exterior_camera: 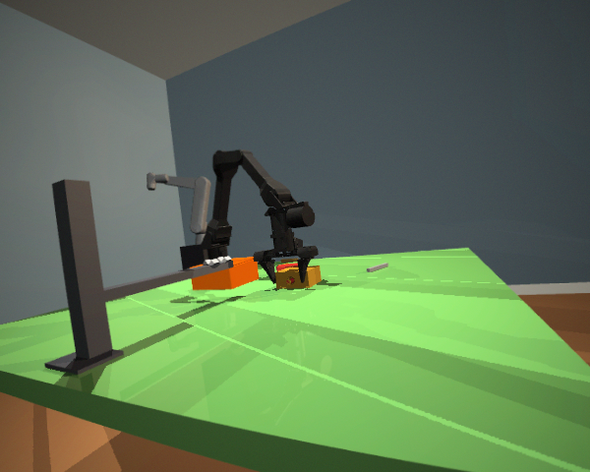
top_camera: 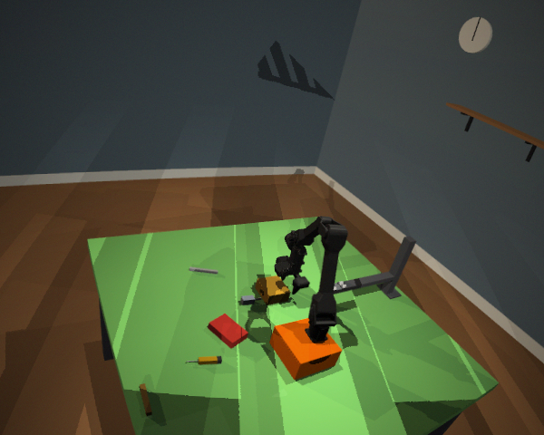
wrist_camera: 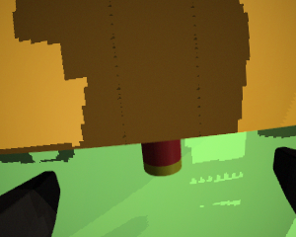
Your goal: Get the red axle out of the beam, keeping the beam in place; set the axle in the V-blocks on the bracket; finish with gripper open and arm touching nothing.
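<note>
The beam, a yellow-orange block (top_camera: 273,286) (exterior_camera: 313,276) (wrist_camera: 30,99), rests on the table. The red axle (exterior_camera: 290,280) (wrist_camera: 161,152) sits in it; a short red stub with a yellow end sticks out of one face, and the rest is hidden inside. My gripper (exterior_camera: 288,281) (wrist_camera: 170,173) is open and empty, its fingertips wide apart on either side of the stub, seemingly touching neither axle nor beam. The grey bracket (top_camera: 375,281) (exterior_camera: 150,283) has a raised arm with the pale V-blocks (top_camera: 340,285) (exterior_camera: 217,261) at its end, with nothing in them.
A small grey block (top_camera: 247,299) is close to the beam's other side. A red block (top_camera: 228,330), a yellow screwdriver (top_camera: 208,360), a grey rod (top_camera: 203,270) (exterior_camera: 378,266) and a brown piece (top_camera: 144,399) lie farther off. The orange base (top_camera: 305,351) (exterior_camera: 221,279) carries my arm.
</note>
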You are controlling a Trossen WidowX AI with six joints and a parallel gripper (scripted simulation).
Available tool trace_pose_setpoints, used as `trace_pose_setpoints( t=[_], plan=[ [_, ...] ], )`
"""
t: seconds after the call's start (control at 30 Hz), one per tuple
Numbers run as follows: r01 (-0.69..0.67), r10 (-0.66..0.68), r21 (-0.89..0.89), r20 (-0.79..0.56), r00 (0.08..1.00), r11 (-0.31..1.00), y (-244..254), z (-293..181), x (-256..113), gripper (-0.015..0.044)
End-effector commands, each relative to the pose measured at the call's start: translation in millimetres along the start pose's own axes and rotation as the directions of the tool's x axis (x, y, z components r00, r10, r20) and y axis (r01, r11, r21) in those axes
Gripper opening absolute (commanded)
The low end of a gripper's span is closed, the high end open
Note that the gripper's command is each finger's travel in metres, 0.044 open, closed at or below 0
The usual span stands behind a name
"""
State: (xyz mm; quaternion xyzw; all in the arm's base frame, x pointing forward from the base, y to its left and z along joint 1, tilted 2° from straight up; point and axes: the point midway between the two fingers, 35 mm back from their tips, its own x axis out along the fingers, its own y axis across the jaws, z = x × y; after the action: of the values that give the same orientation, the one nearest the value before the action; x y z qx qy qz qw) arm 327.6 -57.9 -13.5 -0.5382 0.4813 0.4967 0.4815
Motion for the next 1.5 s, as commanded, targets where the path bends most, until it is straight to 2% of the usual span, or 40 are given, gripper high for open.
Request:
trace_pose_setpoints(
  t=[0.0,0.17,0.67,0.9,1.47],
  plan=[
    [-0.005,0.005,-0.003,0.003,1.0,1.0,2.4,0.8,3.4,0.044],
    [-0.005,0.005,-0.003,0.003,1.0,1.0,2.4,0.8,3.3,0.044],
    [-0.002,0.002,0.0,0.001,1.0,1.0,1.1,0.3,2.0,0.0046],
    [-0.002,0.002,0.0,0.001,1.0,1.0,1.1,0.3,2.0,0.0],
    [-0.003,0.003,-0.001,-0.001,1.0,1.0,-1.3,-20.8,1.8,0.0]
  ],
)
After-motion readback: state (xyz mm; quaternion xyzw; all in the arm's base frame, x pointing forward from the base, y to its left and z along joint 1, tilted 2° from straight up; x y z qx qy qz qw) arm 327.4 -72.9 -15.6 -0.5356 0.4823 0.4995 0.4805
